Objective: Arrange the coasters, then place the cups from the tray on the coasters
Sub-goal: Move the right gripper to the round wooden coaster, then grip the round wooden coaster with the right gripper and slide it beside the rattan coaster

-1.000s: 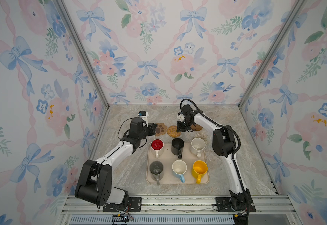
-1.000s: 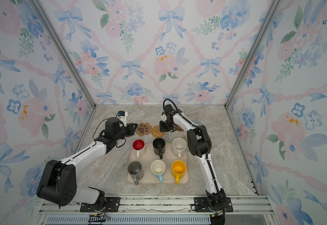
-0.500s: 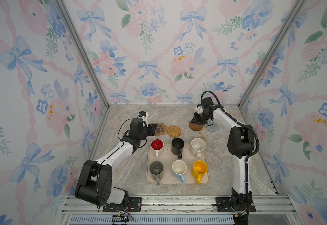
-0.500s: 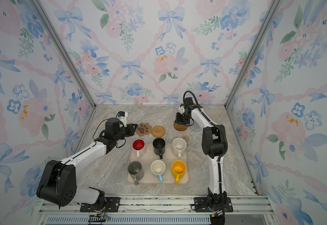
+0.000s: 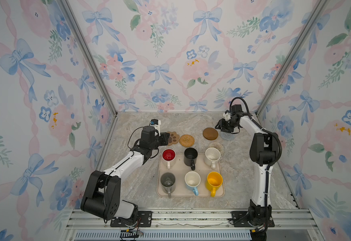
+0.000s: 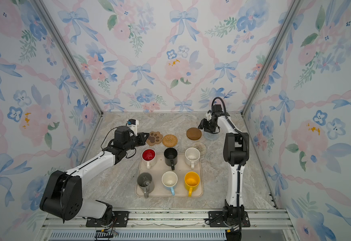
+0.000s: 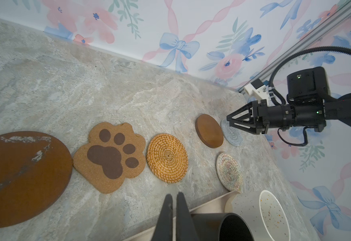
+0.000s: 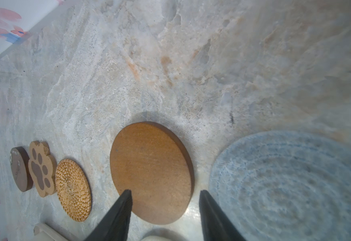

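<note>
Right gripper (image 8: 164, 193) jaws apart over round dark brown wooden coaster (image 8: 151, 171) (likely stiff, light, thin: pinch its rim); left gripper (image 7: 174, 196) jaws together, empty

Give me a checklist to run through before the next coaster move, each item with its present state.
1. Wooden disc released: ok, it lies flat on the table and the right jaws stand open above it.
2. The left jaws empty: ok, shut on nothing.
3. Blue-grey coaster clear of that disc: ok, a narrow gap shows in the right wrist view.
4. Cream woven coaster has room for a cup: not ok, it lies hard by the tray, behind the speckled mug.
5. Second disc apart from the paw coaster: not ok, their edges look to touch.
6. Six cups on the tray: ok.
</note>
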`<state>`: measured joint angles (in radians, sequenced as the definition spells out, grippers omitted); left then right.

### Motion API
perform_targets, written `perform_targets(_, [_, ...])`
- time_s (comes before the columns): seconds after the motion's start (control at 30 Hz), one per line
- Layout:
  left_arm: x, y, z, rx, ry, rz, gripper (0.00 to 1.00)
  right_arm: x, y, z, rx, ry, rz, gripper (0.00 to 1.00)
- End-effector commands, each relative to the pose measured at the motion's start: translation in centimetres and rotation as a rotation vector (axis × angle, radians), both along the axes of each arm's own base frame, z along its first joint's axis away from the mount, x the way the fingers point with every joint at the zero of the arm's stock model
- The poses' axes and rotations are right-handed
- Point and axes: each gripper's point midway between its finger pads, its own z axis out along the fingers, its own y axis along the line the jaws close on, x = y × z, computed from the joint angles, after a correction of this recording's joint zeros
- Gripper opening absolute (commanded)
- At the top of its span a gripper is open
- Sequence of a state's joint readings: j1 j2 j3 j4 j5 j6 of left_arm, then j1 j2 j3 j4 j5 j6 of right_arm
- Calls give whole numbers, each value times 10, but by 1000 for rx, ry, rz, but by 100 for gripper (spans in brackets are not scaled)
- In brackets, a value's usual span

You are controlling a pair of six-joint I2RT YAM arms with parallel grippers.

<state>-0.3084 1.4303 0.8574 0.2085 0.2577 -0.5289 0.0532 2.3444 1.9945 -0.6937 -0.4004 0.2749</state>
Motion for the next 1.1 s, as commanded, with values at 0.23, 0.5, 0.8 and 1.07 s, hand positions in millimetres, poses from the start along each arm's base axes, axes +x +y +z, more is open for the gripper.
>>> perform_targets(0.23, [5,-5,6,14,5,-3,3,21,7,-19,41,8,28,58])
perform_targets(0.5, [4,-4,5,20,5,2,13,13,23,-26,58,33,70,55])
perform_targets(0.8, [0,-4,5,21,1,0,14,-10,40,-41,63,85,102,45])
perform_targets(1.07, [-2,-3,3,20,4,1,14,-25,52,-42,58,96,139,44])
